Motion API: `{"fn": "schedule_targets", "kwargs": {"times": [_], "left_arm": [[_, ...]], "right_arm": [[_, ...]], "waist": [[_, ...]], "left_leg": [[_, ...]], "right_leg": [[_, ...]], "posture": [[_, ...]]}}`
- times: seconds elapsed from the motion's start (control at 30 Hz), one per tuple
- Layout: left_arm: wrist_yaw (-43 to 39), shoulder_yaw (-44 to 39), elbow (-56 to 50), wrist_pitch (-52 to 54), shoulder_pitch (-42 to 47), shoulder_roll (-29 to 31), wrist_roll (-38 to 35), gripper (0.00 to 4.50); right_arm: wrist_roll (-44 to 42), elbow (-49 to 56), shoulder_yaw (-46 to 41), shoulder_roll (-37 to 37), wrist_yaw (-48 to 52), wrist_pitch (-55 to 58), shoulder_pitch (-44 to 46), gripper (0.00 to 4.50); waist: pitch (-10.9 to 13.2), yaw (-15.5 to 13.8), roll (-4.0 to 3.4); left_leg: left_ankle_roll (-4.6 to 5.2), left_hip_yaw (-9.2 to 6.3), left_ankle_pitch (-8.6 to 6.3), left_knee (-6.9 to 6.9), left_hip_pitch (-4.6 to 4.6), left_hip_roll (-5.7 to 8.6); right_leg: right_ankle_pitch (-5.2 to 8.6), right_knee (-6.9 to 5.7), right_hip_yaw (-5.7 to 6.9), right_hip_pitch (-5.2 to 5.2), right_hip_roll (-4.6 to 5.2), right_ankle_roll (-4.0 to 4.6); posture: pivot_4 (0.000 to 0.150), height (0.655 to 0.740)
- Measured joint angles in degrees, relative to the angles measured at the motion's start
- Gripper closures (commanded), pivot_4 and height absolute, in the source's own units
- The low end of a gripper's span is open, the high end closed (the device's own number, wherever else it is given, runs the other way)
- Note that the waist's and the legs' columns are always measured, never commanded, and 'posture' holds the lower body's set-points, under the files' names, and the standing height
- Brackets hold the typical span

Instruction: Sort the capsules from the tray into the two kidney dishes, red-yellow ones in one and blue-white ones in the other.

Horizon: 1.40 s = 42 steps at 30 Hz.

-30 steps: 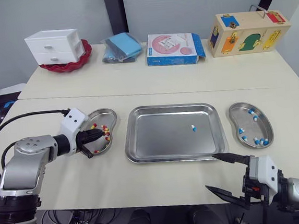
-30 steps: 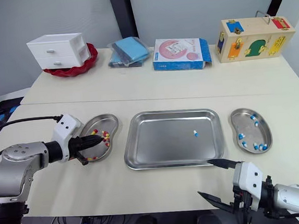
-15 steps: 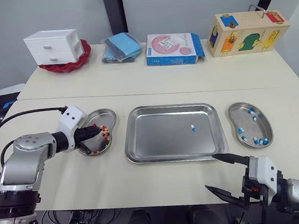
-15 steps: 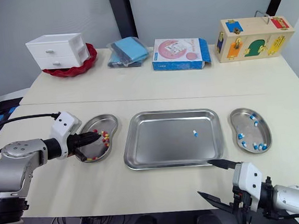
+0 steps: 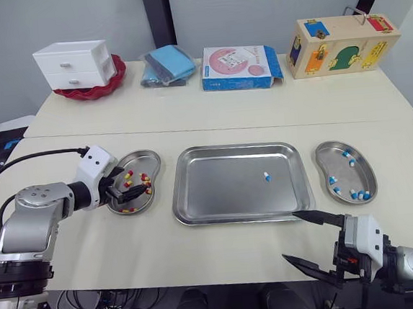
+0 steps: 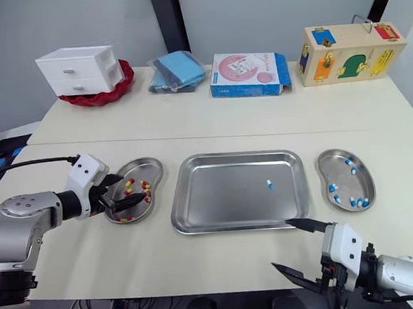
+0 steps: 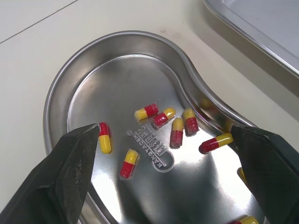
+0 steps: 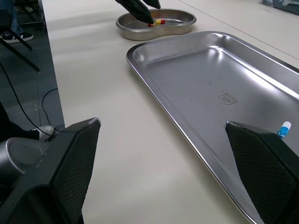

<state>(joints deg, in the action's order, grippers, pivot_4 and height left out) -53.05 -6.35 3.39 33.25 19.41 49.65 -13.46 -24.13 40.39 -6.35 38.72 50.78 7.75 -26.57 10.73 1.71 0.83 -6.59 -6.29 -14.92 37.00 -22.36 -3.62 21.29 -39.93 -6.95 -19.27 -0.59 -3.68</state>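
Note:
The left kidney dish (image 5: 140, 160) holds several red-yellow capsules (image 7: 153, 115). My left gripper (image 5: 127, 191) hangs open just over that dish, its fingers (image 7: 65, 177) spread wide to either side of the capsules with nothing between them. The steel tray (image 5: 203, 198) in the middle carries one blue-white capsule (image 5: 266, 177), seen in the tray's right half (image 8: 283, 129). The right kidney dish (image 5: 364, 177) holds several blue-white capsules (image 5: 355, 194). My right gripper (image 5: 293, 237) stands open and empty near the table's front edge, by the tray's front right corner.
At the back stand a white drawer box (image 5: 73, 63) on a red dish, a blue packet (image 5: 166, 64), a flat pink-and-blue box (image 5: 240, 67) and a wooden lock box (image 5: 342, 45). A black cable (image 5: 26, 164) runs to my left arm. A seam (image 5: 226, 129) divides two tables.
My left gripper, shut a second ago over the left dish, has opened wide there. The right gripper has not moved.

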Motion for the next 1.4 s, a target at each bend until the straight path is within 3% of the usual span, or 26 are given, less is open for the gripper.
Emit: {"fn": "schedule_targets", "kwargs": {"times": [0.5,0.7,0.97,1.27,1.4], "left_arm": [[-1.7,-0.9,1.5,-1.1,-0.1,0.8,-1.4,0.05],[-5.3,-6.9,-2.0,-0.3,-0.9,3.2,-7.0,0.05],[-16.9,-17.2,-8.1,-0.9,-14.4,9.9,-14.5,0.05],[-23.7,-25.8,-4.6,-13.5,-31.3,13.2,-8.1,0.05],[-23.9,-27.4,-5.1,-14.0,-33.8,13.2,-7.5,0.05]], "right_arm": [[-0.3,-0.4,-0.3,-0.4,1.0,-1.9,-1.5,0.00],[-5.7,0.1,-7.5,4.6,3.4,2.1,-5.4,0.00],[-11.0,-3.6,-22.7,14.4,10.0,11.9,-7.9,0.00],[-5.9,-15.9,-28.9,23.5,16.5,18.6,-7.0,0.00],[-4.1,-19.2,-28.8,24.0,18.6,18.6,-4.9,0.00]], "waist": [[0.0,0.0,0.00],[0.0,0.0,0.01],[0.0,0.2,0.00],[0.1,0.2,0.08],[0.1,0.1,0.14]], "left_leg": [[0.00,0.00,0.00,0.00,0.00,0.00],[0.00,0.01,0.00,-0.02,-0.01,-0.02],[0.01,0.11,-0.01,-0.06,0.07,-0.04],[0.02,0.20,-0.02,-0.08,0.05,-0.03],[0.02,0.19,-0.02,-0.08,0.04,-0.04]], "right_leg": [[0.00,0.00,0.00,0.00,0.00,0.00],[0.00,0.00,0.00,0.00,0.00,0.00],[0.01,0.02,-0.08,0.01,-0.01,0.01],[0.01,0.11,-0.14,-0.04,0.01,0.01],[0.01,0.12,-0.13,-0.04,0.01,0.01]], "posture": [[0.150,0.7400],[0.150,0.7400],[0.150,0.7400],[0.150,0.7400],[0.150,0.7400]]}}
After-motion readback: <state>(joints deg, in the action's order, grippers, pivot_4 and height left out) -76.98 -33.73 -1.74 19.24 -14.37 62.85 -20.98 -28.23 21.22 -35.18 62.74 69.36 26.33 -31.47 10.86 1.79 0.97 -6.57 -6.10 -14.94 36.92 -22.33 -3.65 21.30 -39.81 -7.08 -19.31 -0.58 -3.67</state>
